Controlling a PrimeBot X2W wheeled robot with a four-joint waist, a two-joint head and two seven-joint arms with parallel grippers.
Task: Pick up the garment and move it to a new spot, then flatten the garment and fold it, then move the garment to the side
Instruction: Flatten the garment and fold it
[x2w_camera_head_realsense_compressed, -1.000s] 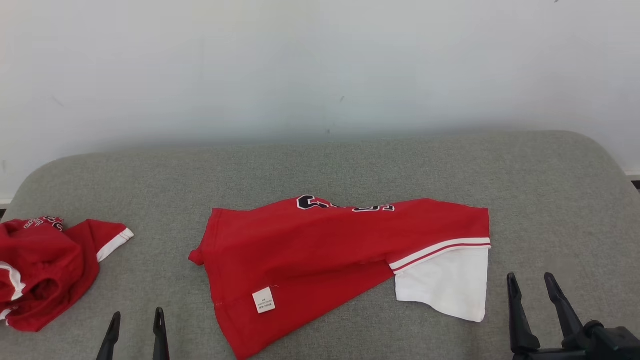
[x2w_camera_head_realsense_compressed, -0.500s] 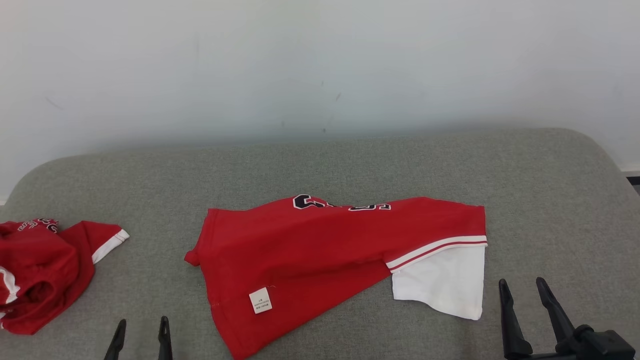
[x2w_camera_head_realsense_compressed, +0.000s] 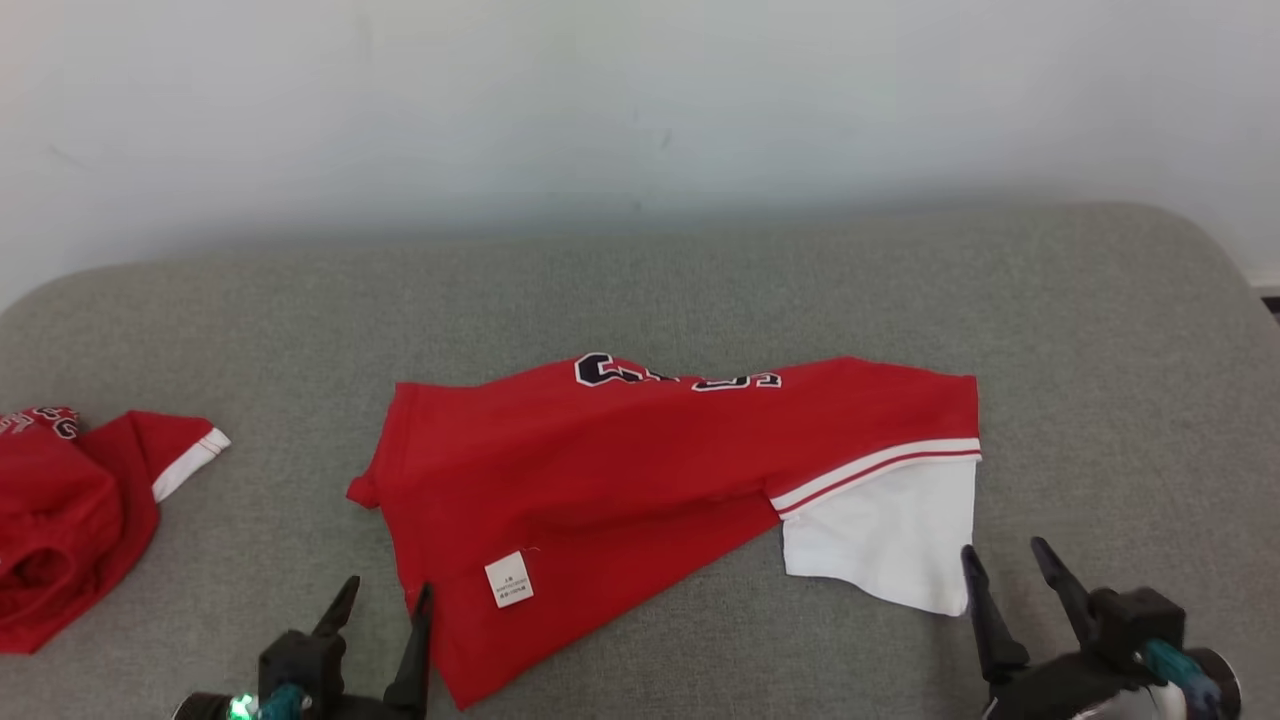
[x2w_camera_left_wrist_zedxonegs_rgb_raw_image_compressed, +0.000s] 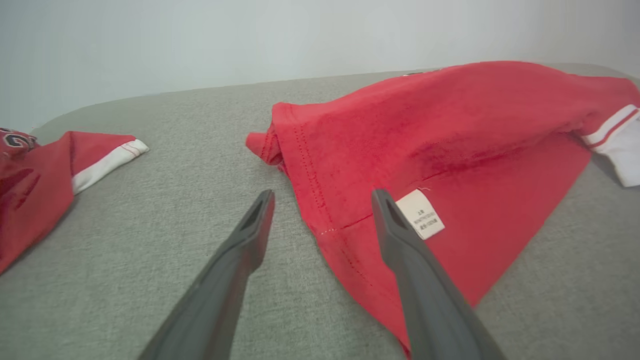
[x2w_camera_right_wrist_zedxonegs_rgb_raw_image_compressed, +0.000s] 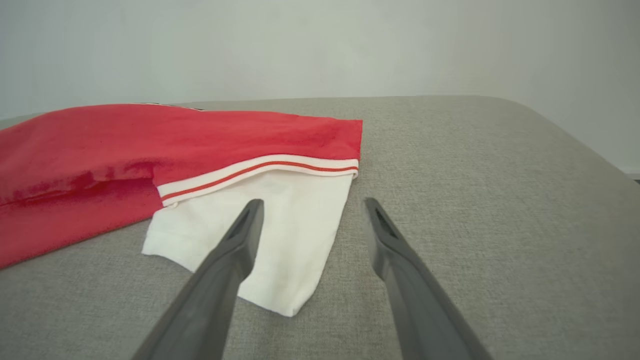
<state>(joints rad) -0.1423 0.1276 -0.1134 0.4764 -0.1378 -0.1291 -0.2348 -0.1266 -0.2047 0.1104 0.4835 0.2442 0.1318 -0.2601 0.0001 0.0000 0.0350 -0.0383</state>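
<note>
From the head view, the red shirt (x2w_camera_head_realsense_compressed: 620, 470) lies spread and rumpled on the grey cushion (x2w_camera_head_realsense_compressed: 700, 290). Dark lettering (x2w_camera_head_realsense_compressed: 680, 375) shows along its far edge, a white sleeve (x2w_camera_head_realsense_compressed: 890, 540) sticks out at its right end, and a small white label (x2w_camera_head_realsense_compressed: 508, 580) sits near its hem. A second red garment (x2w_camera_head_realsense_compressed: 60, 510) lies bunched well apart from the shirt, off to its left. The left gripper (x2w_camera_head_realsense_compressed: 390, 586) is at the shirt's near left corner with its fingers spread and nothing between them, one fingertip right at the hem. The right gripper (x2w_camera_head_realsense_compressed: 1003, 547) is just beside the near corner of the white sleeve, also spread wide and empty. In the left wrist view, the left gripper (x2w_camera_left_wrist_zedxonegs_rgb_raw_image_compressed: 324, 192) straddles the shirt's (x2w_camera_left_wrist_zedxonegs_rgb_raw_image_compressed: 450, 125) stitched hem. One finger is over bare cushion (x2w_camera_left_wrist_zedxonegs_rgb_raw_image_compressed: 150, 250) outside the hem, the other over red cloth just beside the label (x2w_camera_left_wrist_zedxonegs_rgb_raw_image_compressed: 420, 213). Whether either finger touches the cloth cannot be told. The second garment (x2w_camera_left_wrist_zedxonegs_rgb_raw_image_compressed: 35, 185) shows far out from the shirt's hem. In the right wrist view, the right gripper (x2w_camera_right_wrist_zedxonegs_rgb_raw_image_compressed: 312, 201) straddles the outer edge of the white sleeve (x2w_camera_right_wrist_zedxonegs_rgb_raw_image_compressed: 280, 240). One finger is over the white cloth and the other over bare cushion (x2w_camera_right_wrist_zedxonegs_rgb_raw_image_compressed: 475, 175) beyond it, released and gripping nothing. A white band with a red stripe (x2w_camera_right_wrist_zedxonegs_rgb_raw_image_compressed: 260, 172) lies where the sleeve comes out from under the shirt's red cloth (x2w_camera_right_wrist_zedxonegs_rgb_raw_image_compressed: 150, 145).
</note>
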